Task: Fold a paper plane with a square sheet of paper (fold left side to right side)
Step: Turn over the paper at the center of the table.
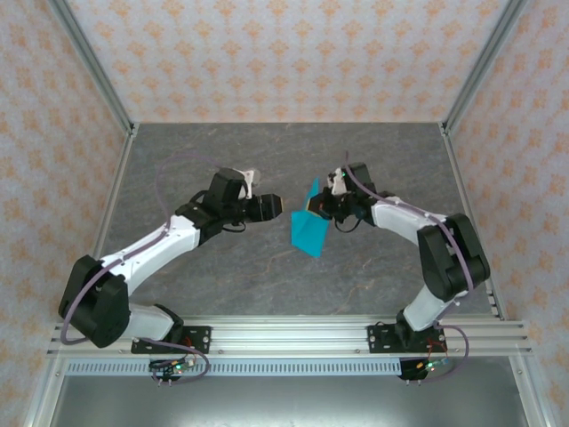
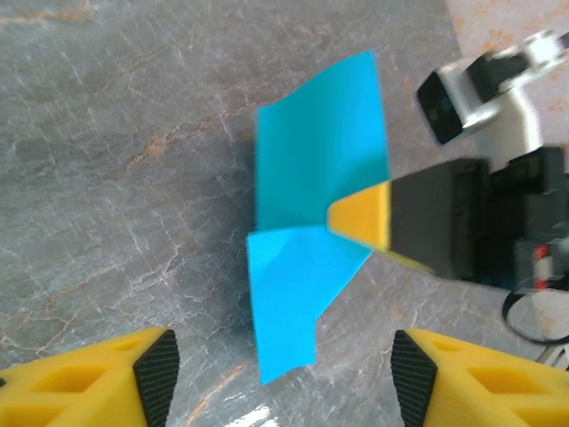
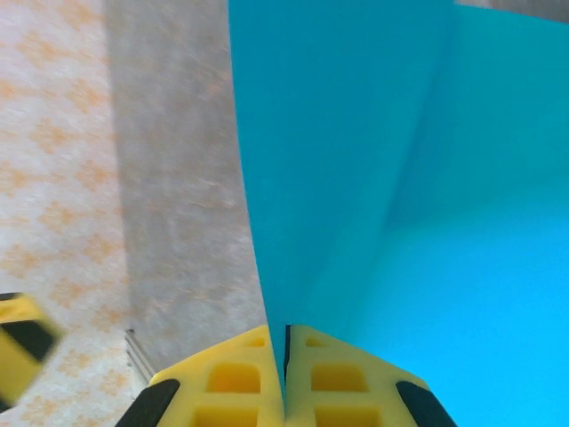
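Observation:
The square sheet of paper point(image 1: 309, 231) is bright cyan, folded with creases and flaps, and held up off the grey table. My right gripper point(image 1: 318, 210) is shut on its right edge; in the right wrist view the yellow fingers point(image 3: 231, 378) pinch the paper point(image 3: 400, 178) between them, jaws together point(image 3: 284, 365). My left gripper point(image 1: 277, 207) is just left of the paper, apart from it. In the left wrist view it stands open point(image 2: 283, 382), the paper's point(image 2: 311, 178) lower corner hanging between its pads without touching. The paper plane as a pointed dart is out of view.
The grey marbled table point(image 1: 222, 267) lies inside patterned walls point(image 1: 284, 53) with metal corner posts point(image 1: 89, 62). An aluminium rail point(image 1: 284, 338) runs along the near edge under both arm bases. The right arm's wrist body point(image 2: 462, 222) sits close on the paper's right.

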`<state>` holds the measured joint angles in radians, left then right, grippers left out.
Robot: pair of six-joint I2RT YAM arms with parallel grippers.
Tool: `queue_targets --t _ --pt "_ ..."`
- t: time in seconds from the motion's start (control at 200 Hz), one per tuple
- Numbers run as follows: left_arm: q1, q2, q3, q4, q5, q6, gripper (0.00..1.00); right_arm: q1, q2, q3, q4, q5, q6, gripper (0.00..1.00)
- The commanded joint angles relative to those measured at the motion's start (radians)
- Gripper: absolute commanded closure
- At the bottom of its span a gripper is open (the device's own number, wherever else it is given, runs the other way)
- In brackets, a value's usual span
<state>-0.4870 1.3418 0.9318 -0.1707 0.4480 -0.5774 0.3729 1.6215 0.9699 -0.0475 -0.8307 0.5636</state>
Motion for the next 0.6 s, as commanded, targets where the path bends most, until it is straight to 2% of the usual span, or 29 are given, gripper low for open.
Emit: queue_targets --t 0.0,0.12,0.25,0.42,0.595 --pt "0.03 -0.085 0.084 -0.025 0.054 -0.046 0.27 -0.044 -0.114 0.098 -0.009 -0.054 -0.012 0.98" --pt "0.05 -0.136 0.155 0.029 0.131 -0.116 0.15 -0.078 -0.187 0.18 0.015 -0.111 0.035 0.98" --pt "0.054 -0.143 0.218 0.159 0.215 -0.21 0.06 -0.08 -0.228 0.281 0.089 -0.186 0.118 0.98" --pt "0.054 -0.1 0.266 0.37 0.315 -0.355 0.06 -0.071 -0.255 0.357 0.211 -0.25 0.24 0.98" --pt "0.054 -0.079 0.294 0.427 0.336 -0.409 0.08 -0.048 -0.281 0.391 0.299 -0.264 0.319 0.97"
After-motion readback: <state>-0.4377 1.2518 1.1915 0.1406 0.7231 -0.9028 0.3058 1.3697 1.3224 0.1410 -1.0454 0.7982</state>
